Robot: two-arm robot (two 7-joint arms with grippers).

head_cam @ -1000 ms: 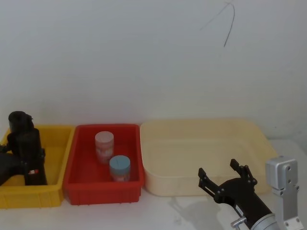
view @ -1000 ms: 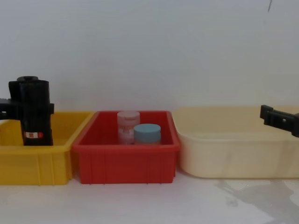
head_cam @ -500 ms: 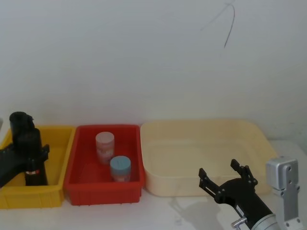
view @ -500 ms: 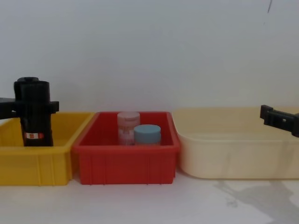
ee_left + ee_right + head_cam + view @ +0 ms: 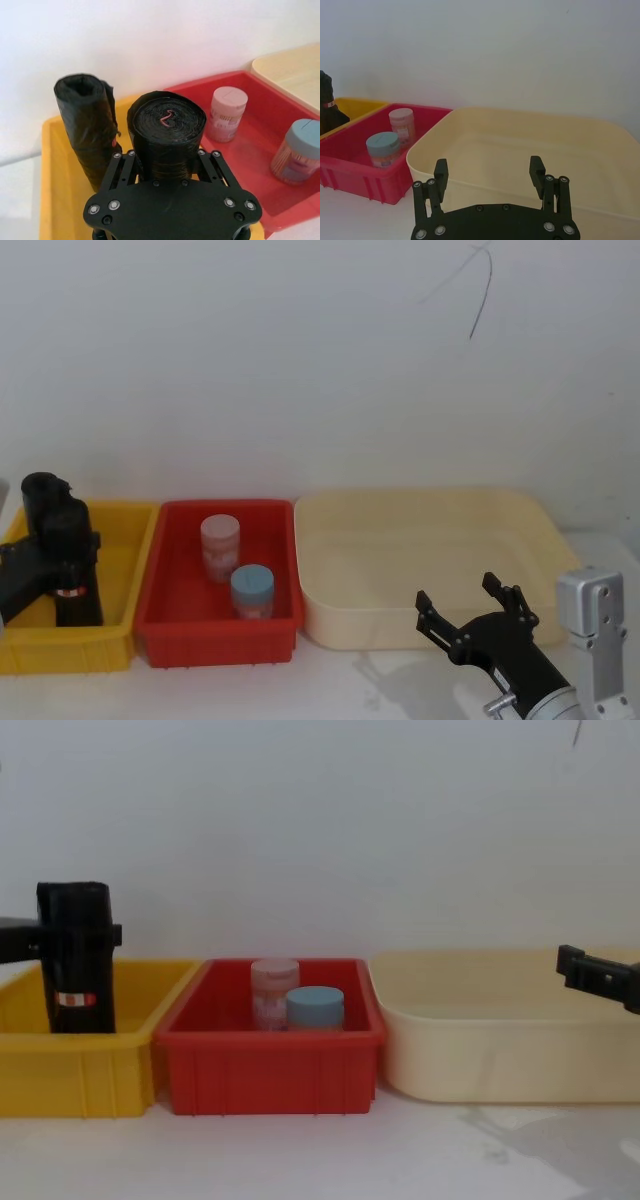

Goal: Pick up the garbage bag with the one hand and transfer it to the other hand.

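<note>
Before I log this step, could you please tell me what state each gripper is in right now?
Left gripper: closing on the garbage bag in the yellow bin.
Right gripper: open, holding nothing.

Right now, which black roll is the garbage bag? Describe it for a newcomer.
Find the yellow bin, leftmost of the three containers. Two black rolls are upright there; the garbage bag is the nearer one, between the fingers of the left gripper. It is thicker and neater than the slimmer roll behind, with a red-and-white label below its middle.

Foot of garbage bag (image 5: 76,950) — behind yellow bin (image 5: 70,1080) wall, label (image 5: 75,999) unreadably small
</note>
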